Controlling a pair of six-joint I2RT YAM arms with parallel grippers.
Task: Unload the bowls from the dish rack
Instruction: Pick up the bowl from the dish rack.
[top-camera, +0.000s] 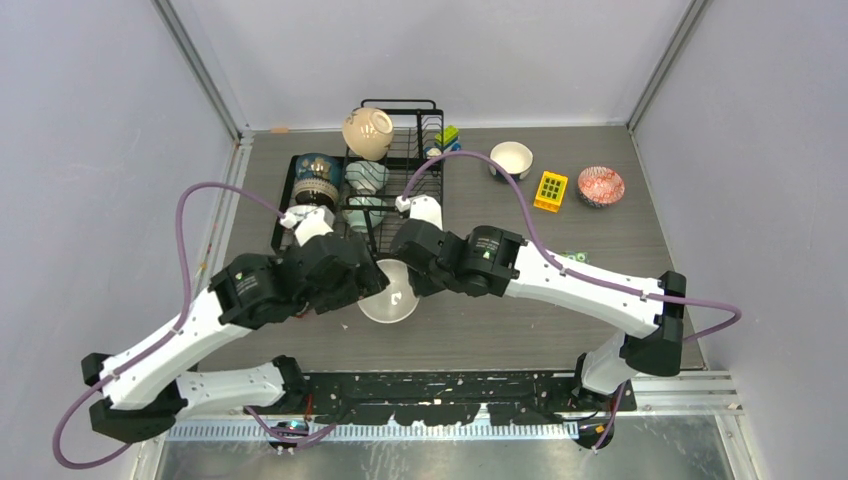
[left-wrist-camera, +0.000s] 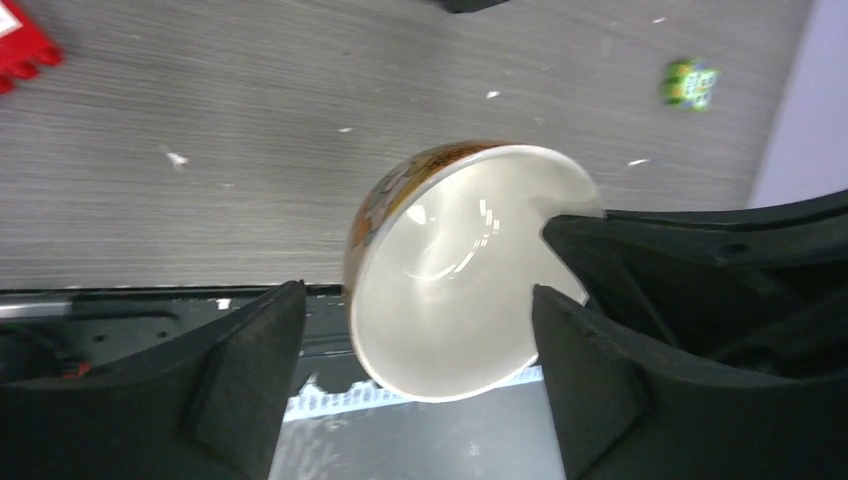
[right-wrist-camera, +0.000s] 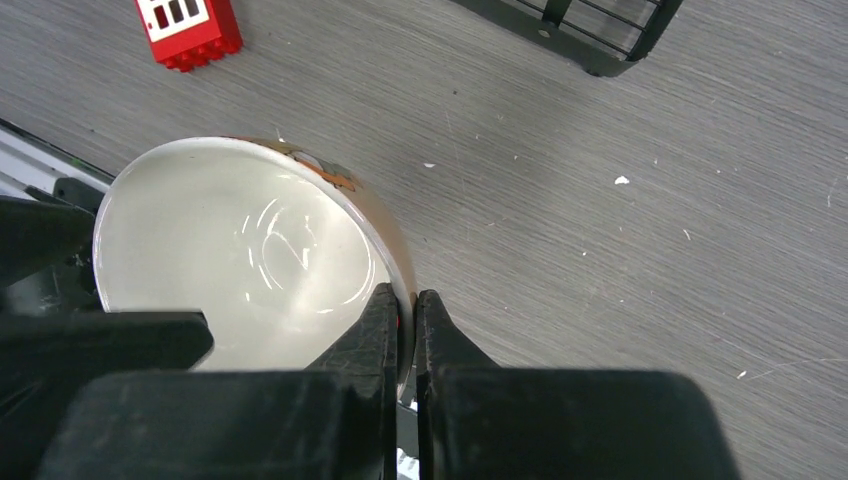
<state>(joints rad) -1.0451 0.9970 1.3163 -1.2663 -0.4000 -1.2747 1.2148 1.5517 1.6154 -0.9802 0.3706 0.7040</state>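
Note:
A bowl, white inside with an orange-patterned outside, hangs tilted between my two arms near the table's front. My right gripper is shut on this bowl's rim, one finger inside and one outside. My left gripper is open, its fingers standing either side of the bowl with a gap on the left. The black wire dish rack at the back holds a cream bowl, a blue-and-white bowl and a pale teal bowl.
A white bowl and a red-patterned bowl stand on the table right of the rack, with a yellow block between them. A red block lies near the held bowl. A small green block lies farther right.

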